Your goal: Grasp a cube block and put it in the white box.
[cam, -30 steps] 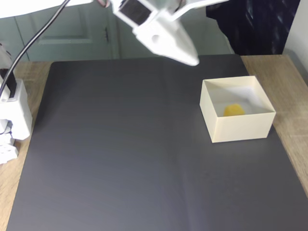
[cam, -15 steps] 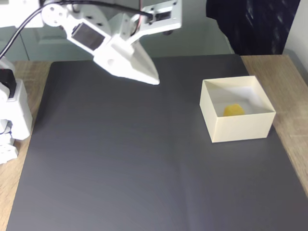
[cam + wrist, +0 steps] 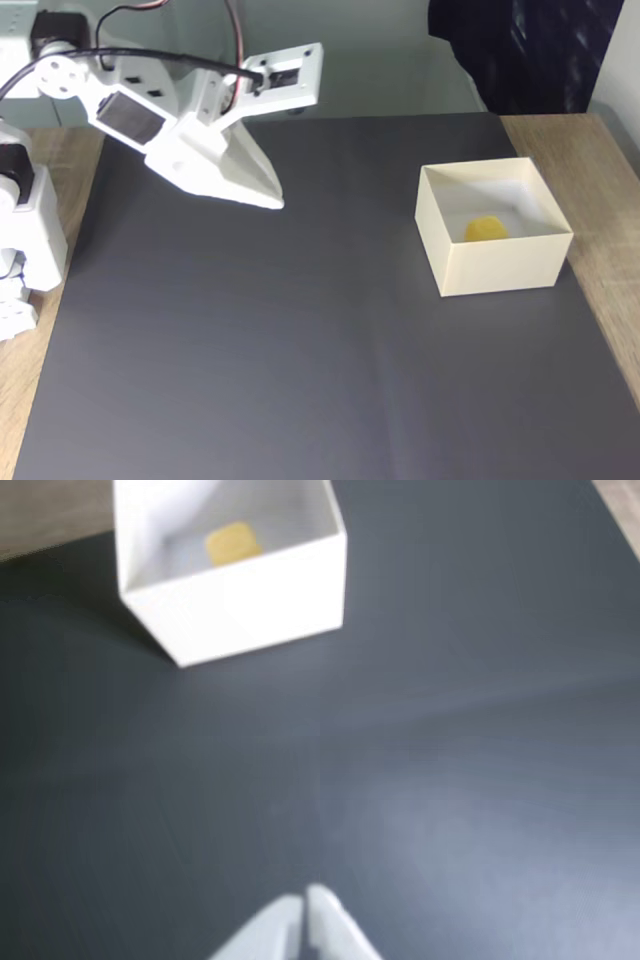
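The cube block point(image 3: 485, 229) lies inside the white box point(image 3: 497, 268), on its pale floor toward the near wall in the fixed view; in the wrist view the cube block point(image 3: 231, 542) sits on the floor of the white box point(image 3: 240, 605), its edges blurred. The box stands on a dark mat point(image 3: 300, 330) near the mat's right edge in the fixed view, and the mat covers most of a wooden bench point(image 3: 600, 200).

The end effector point(image 3: 277, 202) is held above the mat's upper left part in the fixed view, well apart from the box, with its 2 fingers pressed together into a single white wedge and nothing between them. In the wrist view the end effector point(image 3: 305, 898) shows its tips meeting at the lower edge, over bare mat.

The stretch of mat between the end effector and the box carries no objects. The arm's white base point(image 3: 30, 240) stands at the left edge of the bench, with a black cable point(image 3: 150, 58) running along the arm. A dark cloth point(image 3: 520, 50) hangs behind the bench at the upper right, and a pale panelled door point(image 3: 400, 60) is behind the arm.
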Controlling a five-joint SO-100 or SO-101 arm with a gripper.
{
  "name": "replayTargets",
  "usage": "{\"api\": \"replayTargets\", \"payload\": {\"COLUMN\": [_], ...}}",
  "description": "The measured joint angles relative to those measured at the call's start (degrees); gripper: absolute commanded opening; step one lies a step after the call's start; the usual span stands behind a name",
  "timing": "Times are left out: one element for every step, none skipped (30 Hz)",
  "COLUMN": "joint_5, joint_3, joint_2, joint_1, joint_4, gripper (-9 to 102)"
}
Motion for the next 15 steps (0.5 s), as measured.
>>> {"api": "replayTargets", "payload": {"joint_5": [0.0,0.1,0.3,0.4,0.4,0.4,0.4,0.4,0.4,0.4,0.4,0.4,0.4,0.4,0.4], "joint_3": [1.4,2.6,3.8,4.9,6.1,7.1,7.9,8.5,9.3,10.4,10.8,11.5,12.2,12.9,13.4], "joint_2": [1.4,2.8,4.2,5.5,6.9,7.9,9.1,10.1,11.2,12.1,12.9,13.9,14.8,15.7,16.7], "joint_1": [0.0,0.0,0.0,0.2,0.4,0.7,0.9,1.1,1.1,1.1,1.1,1.1,1.1,1.1,1.3], "joint_4": [0.1,0.1,0.2,0.3,0.8,1.0,1.2,1.6,1.8,2.0,2.5,2.7,3.2,3.5,4.0], "gripper": [0,0,0,1,1,1,1,1,1,1,1,1,1,1,1]}}
